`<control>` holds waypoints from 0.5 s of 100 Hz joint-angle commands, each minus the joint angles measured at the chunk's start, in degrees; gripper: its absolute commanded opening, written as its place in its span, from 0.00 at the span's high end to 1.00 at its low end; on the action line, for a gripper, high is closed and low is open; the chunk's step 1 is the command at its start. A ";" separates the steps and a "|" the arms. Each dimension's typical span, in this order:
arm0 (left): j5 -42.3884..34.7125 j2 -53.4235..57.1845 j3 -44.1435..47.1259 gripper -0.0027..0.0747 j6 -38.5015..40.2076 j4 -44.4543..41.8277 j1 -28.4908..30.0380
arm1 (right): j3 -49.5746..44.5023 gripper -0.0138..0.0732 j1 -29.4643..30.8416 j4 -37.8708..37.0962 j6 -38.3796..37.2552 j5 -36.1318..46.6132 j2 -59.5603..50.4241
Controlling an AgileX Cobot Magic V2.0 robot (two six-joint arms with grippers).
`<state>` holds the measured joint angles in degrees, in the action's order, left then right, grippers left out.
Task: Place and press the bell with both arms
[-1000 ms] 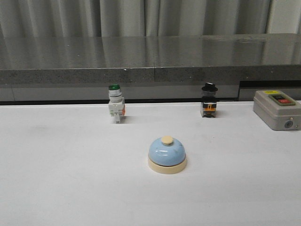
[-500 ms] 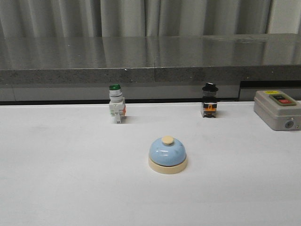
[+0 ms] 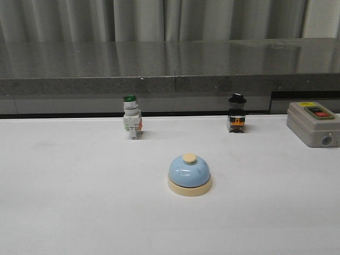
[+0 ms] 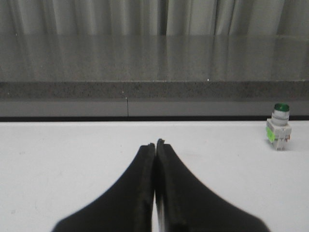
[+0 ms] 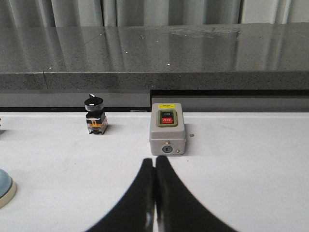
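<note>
The light-blue dome bell (image 3: 189,173) with a cream base and cream button stands upright on the white table, near the middle in the front view. Its edge also shows in the right wrist view (image 5: 5,186). Neither arm shows in the front view. My left gripper (image 4: 155,143) is shut and empty over bare table, and the bell is not in its view. My right gripper (image 5: 154,160) is shut and empty, with the bell off to one side of it.
A green-capped white push-button switch (image 3: 130,117) stands at the back left, also in the left wrist view (image 4: 278,128). A black-knob switch (image 3: 237,113) and a grey box with red and black buttons (image 3: 313,123) stand at the back right. A dark stone ledge (image 3: 170,69) runs behind the table.
</note>
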<state>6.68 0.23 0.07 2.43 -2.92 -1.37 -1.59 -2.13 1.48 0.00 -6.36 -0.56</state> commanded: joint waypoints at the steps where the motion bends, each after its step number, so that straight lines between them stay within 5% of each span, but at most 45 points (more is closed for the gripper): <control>1: -6.68 1.73 2.36 0.99 0.47 -0.03 0.11 | 0.85 0.91 0.29 0.15 0.00 4.64 -0.88; 50: -6.21 1.73 2.36 0.99 0.47 -0.03 0.11 | 0.85 0.91 0.29 0.15 0.00 4.64 -0.88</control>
<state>5.25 0.23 0.07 2.43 -2.92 -1.37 -1.59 -2.13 1.48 0.00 -6.36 -0.56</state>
